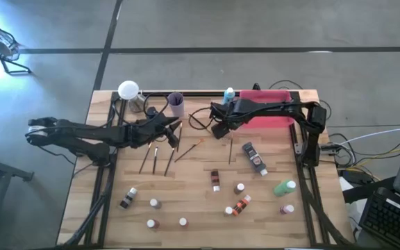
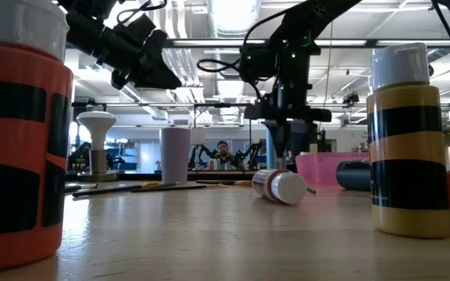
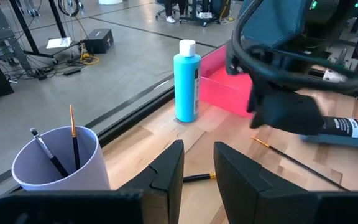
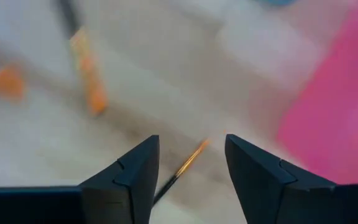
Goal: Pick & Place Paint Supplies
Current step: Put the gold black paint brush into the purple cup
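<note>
A thin brush [image 4: 182, 167] lies beside the pink tray [image 4: 337, 106], between the parted, empty fingers of the right gripper [image 4: 191, 163]. It is judged light, stiff and roll-prone; mid-handle is best pinched.

Seen from above: wooden table [image 1: 82, 201] strewn with paint supplies. Left gripper [image 1: 174, 132] just beside lilac cup [image 1: 176, 104], over loose brushes [image 1: 155, 158]. Right gripper [image 1: 217, 126] near pink tray [image 1: 269, 119] and upright blue bottle [image 1: 229, 94]. Dark tube [image 1: 254, 157] mid-table; small bottles [image 1: 239, 188] scattered along the near side, green bottle [image 1: 285, 187] lying rightward.
</note>
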`<state>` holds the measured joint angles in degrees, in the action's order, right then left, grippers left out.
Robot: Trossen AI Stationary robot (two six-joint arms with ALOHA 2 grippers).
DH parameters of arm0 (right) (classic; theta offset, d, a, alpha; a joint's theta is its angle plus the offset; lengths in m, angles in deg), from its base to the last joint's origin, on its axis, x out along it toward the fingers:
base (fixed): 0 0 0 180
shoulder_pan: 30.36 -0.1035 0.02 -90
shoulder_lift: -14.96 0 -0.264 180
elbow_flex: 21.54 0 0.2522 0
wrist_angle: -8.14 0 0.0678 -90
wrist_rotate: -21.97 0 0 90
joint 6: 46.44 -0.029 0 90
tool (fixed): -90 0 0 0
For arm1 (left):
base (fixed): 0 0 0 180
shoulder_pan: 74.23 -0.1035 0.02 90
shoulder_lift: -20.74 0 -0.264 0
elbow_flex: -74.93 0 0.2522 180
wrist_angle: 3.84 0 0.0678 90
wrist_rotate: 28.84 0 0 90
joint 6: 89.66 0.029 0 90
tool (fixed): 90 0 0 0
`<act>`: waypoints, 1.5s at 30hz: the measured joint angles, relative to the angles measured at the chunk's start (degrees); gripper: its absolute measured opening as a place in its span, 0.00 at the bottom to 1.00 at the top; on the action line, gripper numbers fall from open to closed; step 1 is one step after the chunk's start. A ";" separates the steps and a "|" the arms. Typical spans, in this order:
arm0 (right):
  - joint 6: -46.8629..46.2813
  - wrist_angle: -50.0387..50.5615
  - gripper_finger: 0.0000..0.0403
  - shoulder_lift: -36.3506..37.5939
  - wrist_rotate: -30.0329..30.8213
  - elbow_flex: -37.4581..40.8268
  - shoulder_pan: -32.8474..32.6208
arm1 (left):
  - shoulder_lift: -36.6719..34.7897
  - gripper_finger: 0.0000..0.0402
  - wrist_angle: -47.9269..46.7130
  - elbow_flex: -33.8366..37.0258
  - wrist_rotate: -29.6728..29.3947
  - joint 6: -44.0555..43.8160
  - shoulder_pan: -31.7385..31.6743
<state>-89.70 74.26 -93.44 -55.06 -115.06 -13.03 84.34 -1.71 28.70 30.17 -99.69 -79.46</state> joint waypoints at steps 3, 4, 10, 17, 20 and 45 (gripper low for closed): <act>-5.75 0.11 0.47 0.00 5.07 0.48 -1.45 | -0.07 0.23 0.57 0.00 -1.01 0.75 -0.02; -7.66 0.05 0.47 0.00 5.72 0.61 -1.96 | -0.07 0.23 0.62 0.00 -1.45 1.04 -0.01; -17.92 -1.36 0.45 0.00 7.50 2.10 -4.45 | -0.07 0.23 0.89 0.00 -2.59 2.71 -0.17; -29.02 -2.27 0.41 -0.09 11.67 6.49 -6.36 | -0.07 0.23 5.88 0.00 -2.71 8.23 -0.89; -31.64 -4.04 0.41 -0.10 14.11 8.38 -6.34 | -0.07 0.23 8.97 0.00 -2.74 10.89 -1.25; -35.97 -27.76 0.35 -0.09 19.09 21.44 -7.61 | -0.11 0.23 16.25 0.00 -2.68 16.33 -1.90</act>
<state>-125.67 46.50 -93.52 -35.97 -93.62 -20.64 84.23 14.54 28.70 27.49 -83.36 -81.36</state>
